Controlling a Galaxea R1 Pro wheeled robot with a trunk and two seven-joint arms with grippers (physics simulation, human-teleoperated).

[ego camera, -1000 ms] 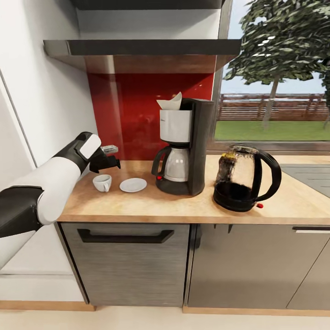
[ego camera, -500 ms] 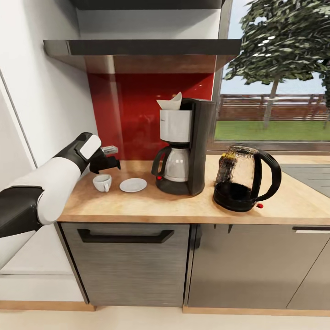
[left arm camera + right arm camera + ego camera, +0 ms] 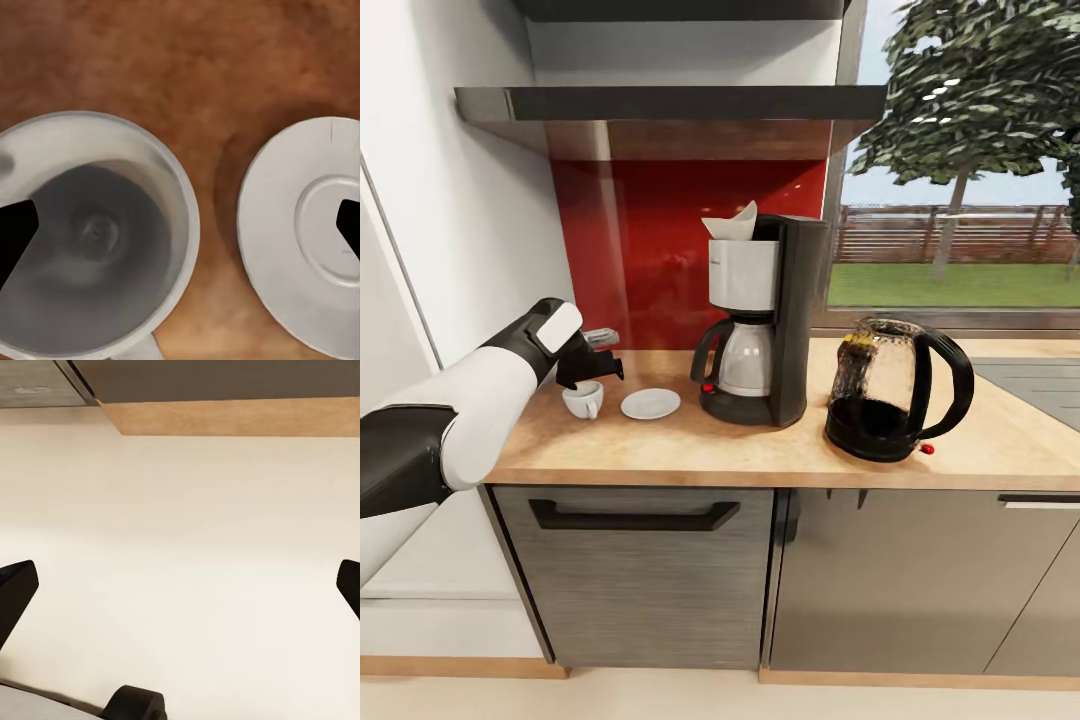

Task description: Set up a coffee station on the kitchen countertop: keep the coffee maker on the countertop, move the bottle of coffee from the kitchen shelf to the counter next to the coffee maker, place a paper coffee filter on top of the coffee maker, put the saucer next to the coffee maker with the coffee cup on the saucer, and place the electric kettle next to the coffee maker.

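Coffee cup, the tiny white espresso cup (image 3: 583, 399) with a small side handle, stands on the light-wood kitchen countertop (image 3: 760, 450), just left of the small round white saucer (image 3: 650, 403) and apart from it, so the step in hand seems to be to grasp the cup and set it on the saucer. To do this well, I think the left gripper (image 3: 596, 358) should go straight down so that one finger enters the cup and the other stays outside its wall, then close gently on the rim, lift only a little, carry it right and lower it on the middle of the saucer (image 3: 315, 240) without pushing the plate toward the tall black coffee maker (image 3: 765, 320). The left arm reaches forward over the counter with the wrist bent downward, the gripper hanging just above the cup (image 3: 94, 236); its jaws are wide apart and hold nothing. The right gripper (image 3: 180, 592) points at the pale floor, jaws also spread and empty
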